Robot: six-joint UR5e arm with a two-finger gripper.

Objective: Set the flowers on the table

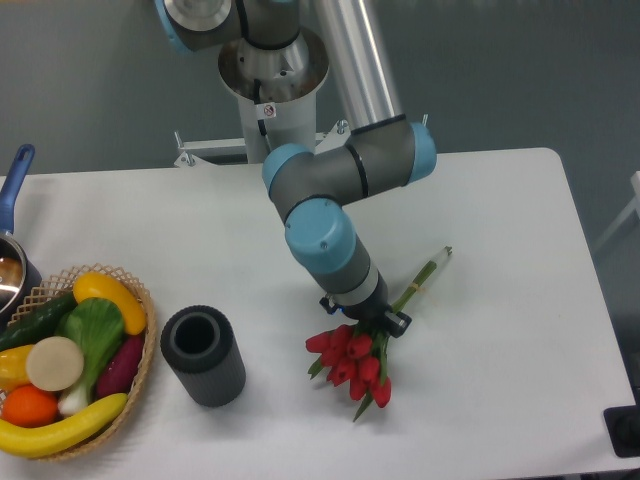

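The flowers [352, 368], a bunch of red tulips with green stems, are held in my gripper just over the white table [500, 200], right of centre. The red heads point toward the front edge and the stem ends [436, 263] point to the back right. My gripper [366, 322] points down over the bunch where the stems meet the heads. Its dark fingers [401, 323] stand apart on either side of the stems, holding them. The wrist hides the fingertips.
A dark grey cylindrical cup [203, 355] stands left of the flowers. A round wicker basket [140, 300] with produce sits at the front left corner. A pot with a blue handle [14, 180] is at the left edge. The arm's base [272, 75] is at the back.
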